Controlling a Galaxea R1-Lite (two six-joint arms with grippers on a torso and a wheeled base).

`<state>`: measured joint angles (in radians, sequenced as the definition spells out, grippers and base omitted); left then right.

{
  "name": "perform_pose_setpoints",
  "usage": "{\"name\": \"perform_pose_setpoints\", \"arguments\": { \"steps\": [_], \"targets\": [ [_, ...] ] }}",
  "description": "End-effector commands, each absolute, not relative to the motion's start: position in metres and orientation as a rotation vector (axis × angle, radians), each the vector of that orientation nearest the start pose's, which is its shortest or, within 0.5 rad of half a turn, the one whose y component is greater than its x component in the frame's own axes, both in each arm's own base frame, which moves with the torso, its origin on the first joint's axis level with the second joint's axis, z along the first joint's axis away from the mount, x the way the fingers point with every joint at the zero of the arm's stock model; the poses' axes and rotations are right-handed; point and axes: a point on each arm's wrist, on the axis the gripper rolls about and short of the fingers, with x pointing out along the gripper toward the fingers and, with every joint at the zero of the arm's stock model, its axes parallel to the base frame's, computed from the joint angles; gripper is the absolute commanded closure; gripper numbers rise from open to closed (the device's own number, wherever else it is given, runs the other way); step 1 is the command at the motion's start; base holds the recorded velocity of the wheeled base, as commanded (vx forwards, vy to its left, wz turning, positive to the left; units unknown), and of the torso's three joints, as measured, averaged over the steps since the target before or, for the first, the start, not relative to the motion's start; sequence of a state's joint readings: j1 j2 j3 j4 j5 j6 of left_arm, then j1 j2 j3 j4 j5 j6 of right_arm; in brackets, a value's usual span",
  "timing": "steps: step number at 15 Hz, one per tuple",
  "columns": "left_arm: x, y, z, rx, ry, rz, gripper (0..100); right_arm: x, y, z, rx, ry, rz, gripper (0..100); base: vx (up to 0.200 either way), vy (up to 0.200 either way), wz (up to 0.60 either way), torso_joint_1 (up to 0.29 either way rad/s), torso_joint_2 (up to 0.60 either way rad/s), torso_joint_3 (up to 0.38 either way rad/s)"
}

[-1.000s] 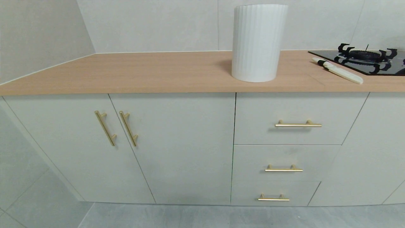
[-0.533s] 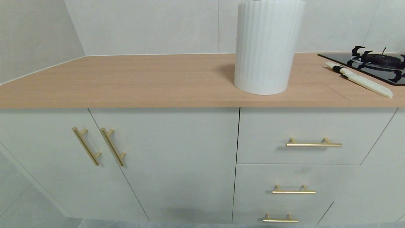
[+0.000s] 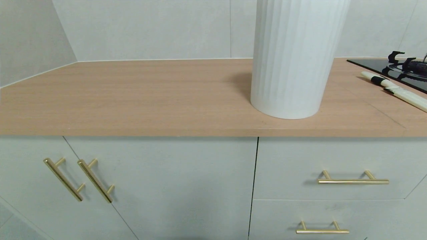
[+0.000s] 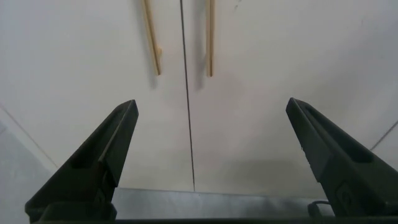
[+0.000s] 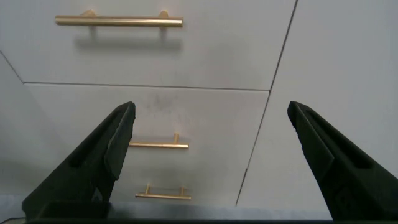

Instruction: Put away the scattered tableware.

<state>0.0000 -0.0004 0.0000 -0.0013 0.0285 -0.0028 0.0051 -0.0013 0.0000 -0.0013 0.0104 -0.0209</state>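
Observation:
A cream knife with a black band (image 3: 395,90) lies on the wooden countertop (image 3: 150,96) at the far right, beside the stove. A tall white ribbed container (image 3: 293,56) stands on the counter right of centre. My left gripper (image 4: 208,118) is open and faces the two cabinet doors with their gold handles (image 4: 152,40). My right gripper (image 5: 208,118) is open and faces the drawer fronts, with nothing between its fingers.
A black glass stove (image 3: 400,70) with a burner grate sits at the far right of the counter. Below the counter are two cabinet doors with gold bar handles (image 3: 95,180) and drawers with gold handles (image 3: 353,181). Tiled walls close the back and left.
The whole head view has shifted: the counter, container and cabinets appear larger and lower in the picture, so the camera has come closer. Nothing on the counter has moved.

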Motion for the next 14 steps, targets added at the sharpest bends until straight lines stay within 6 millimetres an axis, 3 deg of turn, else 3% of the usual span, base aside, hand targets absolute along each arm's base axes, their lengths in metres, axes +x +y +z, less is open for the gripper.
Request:
{"name": "perform_pose_setpoints", "arguments": {
  "steps": [1,11,14],
  "targets": [
    [-0.0228,0.0007,0.0756,-0.003,-0.002,0.029,0,-0.0228,0.0001,0.0756,-0.021,-0.002,0.017,0,0.0,0.0,-0.6,0.002,0.0,-0.002],
    [-0.0228,0.0007,0.0756,-0.005,-0.002,0.029,0,-0.0228,0.0001,0.0756,-0.021,-0.002,0.015,0,0.0,0.0,0.0,0.0,0.0,0.0],
    [-0.0228,0.0007,0.0756,-0.005,-0.002,0.029,0,-0.0228,0.0001,0.0756,-0.021,-0.002,0.017,0,0.0,-0.2,0.0,0.004,0.0,0.001]
  ]
}}
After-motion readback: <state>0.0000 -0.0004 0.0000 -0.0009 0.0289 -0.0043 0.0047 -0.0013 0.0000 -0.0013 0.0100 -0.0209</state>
